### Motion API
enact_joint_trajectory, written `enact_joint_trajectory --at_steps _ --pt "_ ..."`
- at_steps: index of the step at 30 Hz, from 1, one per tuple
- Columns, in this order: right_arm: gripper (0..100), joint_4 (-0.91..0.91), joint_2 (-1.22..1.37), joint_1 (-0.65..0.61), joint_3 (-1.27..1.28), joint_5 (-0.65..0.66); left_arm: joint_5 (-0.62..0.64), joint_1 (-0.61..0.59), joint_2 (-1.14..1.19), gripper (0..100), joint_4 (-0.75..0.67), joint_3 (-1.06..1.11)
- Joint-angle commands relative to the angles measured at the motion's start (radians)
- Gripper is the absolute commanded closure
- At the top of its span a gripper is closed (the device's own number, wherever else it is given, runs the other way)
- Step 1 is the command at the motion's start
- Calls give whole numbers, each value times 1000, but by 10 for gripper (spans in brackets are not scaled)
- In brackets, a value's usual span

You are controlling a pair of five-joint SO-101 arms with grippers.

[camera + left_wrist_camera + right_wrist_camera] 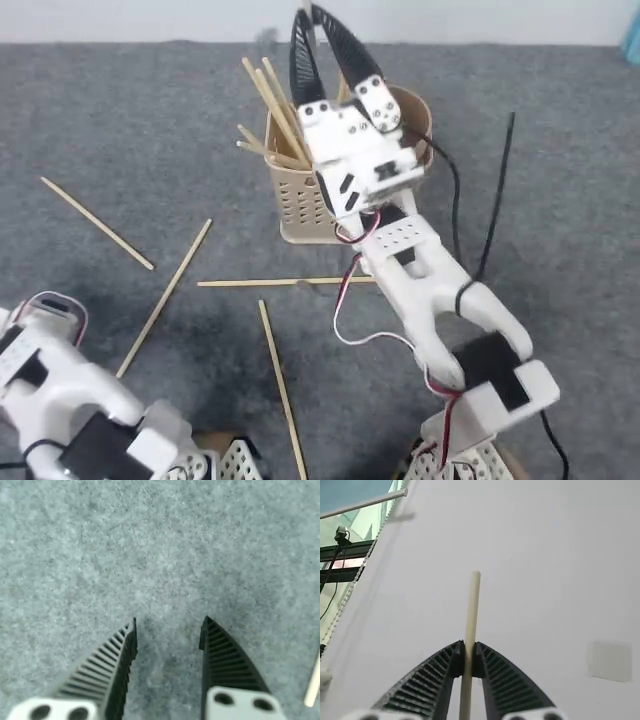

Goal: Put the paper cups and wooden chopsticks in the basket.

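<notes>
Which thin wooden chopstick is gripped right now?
The thin wooden chopstick clamped in the right gripper; four others lie loose on the grey carpet, the rest stand in the beige basket.

The right arm [420,270] is covering much of the basket [300,205] in the high view, and only a curve of the paper cup [420,115] is peeking out. Whether it is sitting inside is impossible to tell. The held chopstick [470,625] is running out of frame between the fingers of the right gripper [468,647]. In the left wrist view, a loose chopstick [313,680] is getting clipped at the frame edge.
</notes>
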Motion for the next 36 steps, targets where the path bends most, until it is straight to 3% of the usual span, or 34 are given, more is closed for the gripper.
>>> enact_joint_trajectory --at_steps 1,10,13,16,21,24,28,33,36 --pt "991 -82 -13 -5 58 21 2 15 -34 804 0 -2" --pt "987 -79 -105 -36 310 20 2 15 -34 804 0 -2" --pt "931 -74 -128 -30 330 20 2 15 -34 804 0 -2" --pt "879 4 -159 -27 324 20 2 15 -34 804 0 -2" --pt "879 130 -286 -27 322 -35 2 15 -34 804 0 -2" --pt "879 286 -409 -27 322 -48 2 15 -34 804 0 -2" --pt "882 564 -610 -2 331 -183 2 15 -34 804 0 -2" --pt "883 1156 -915 28 304 -396 2 15 -34 804 0 -2" --pt "883 1495 -1086 27 270 -445 2 15 -34 804 0 -2"
